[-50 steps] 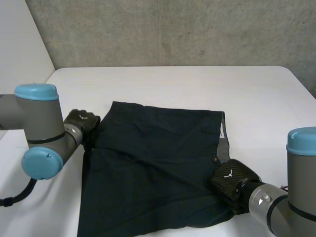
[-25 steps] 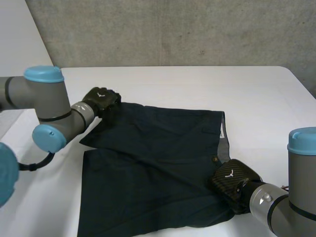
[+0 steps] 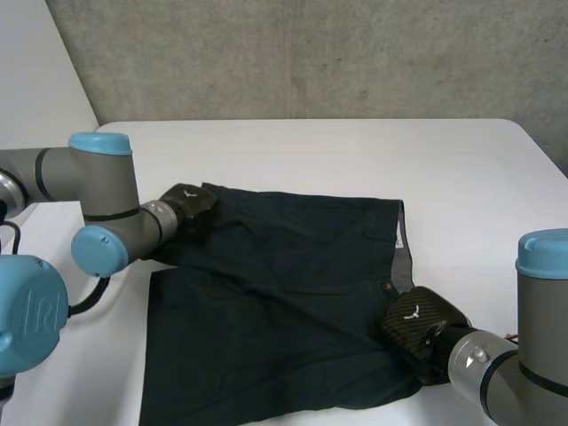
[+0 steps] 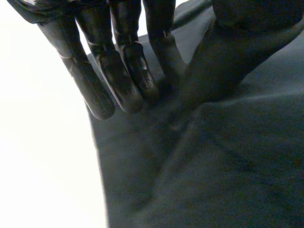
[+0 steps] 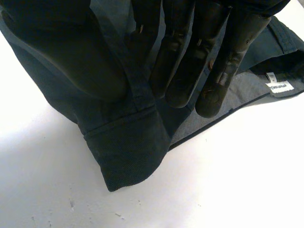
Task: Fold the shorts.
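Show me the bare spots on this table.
Bare table runs wide between the shorts and the wall, and beyond the waistband side. Crowded: left hand and right hand each pinch a shorts corner.

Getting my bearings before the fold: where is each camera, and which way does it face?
Head: behind, between arms, looking down on shorts and table; both arms, left robot hand, right robot hand show.
Left wrist: along its palm; fingers pinch the shorts' edge.
Right wrist: along its palm; fingers pinch the waistband corner.
Shared: shorts, table.
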Tool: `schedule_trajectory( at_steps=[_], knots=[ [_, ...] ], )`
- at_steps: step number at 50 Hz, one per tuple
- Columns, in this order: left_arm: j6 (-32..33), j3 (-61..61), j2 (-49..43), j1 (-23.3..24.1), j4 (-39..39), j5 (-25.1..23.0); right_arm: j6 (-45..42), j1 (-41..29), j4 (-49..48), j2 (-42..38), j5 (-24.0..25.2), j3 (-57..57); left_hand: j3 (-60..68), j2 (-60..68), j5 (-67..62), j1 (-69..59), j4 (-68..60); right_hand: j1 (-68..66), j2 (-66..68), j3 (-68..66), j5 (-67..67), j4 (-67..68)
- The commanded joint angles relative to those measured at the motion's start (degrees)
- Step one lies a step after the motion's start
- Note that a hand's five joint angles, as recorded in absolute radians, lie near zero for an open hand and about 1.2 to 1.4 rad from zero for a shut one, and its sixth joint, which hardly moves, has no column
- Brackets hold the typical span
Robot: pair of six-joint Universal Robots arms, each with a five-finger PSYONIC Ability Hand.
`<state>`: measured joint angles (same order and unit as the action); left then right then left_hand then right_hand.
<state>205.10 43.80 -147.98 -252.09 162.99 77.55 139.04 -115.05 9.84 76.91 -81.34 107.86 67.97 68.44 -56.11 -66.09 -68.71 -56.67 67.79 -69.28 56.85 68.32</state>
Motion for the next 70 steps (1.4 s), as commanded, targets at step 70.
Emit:
schedule_trajectory(
  at_steps=[70],
  knots=[
    [-12.79, 76.7, 54.73, 9.68, 7.6, 10.78, 24.26, 0.09, -7.64, 0.52, -1.01, -5.29, -44.46, -44.93, 42.61, 42.59, 45.21, -23.33, 12.21, -10.72, 13.15, 11.68]
  ],
)
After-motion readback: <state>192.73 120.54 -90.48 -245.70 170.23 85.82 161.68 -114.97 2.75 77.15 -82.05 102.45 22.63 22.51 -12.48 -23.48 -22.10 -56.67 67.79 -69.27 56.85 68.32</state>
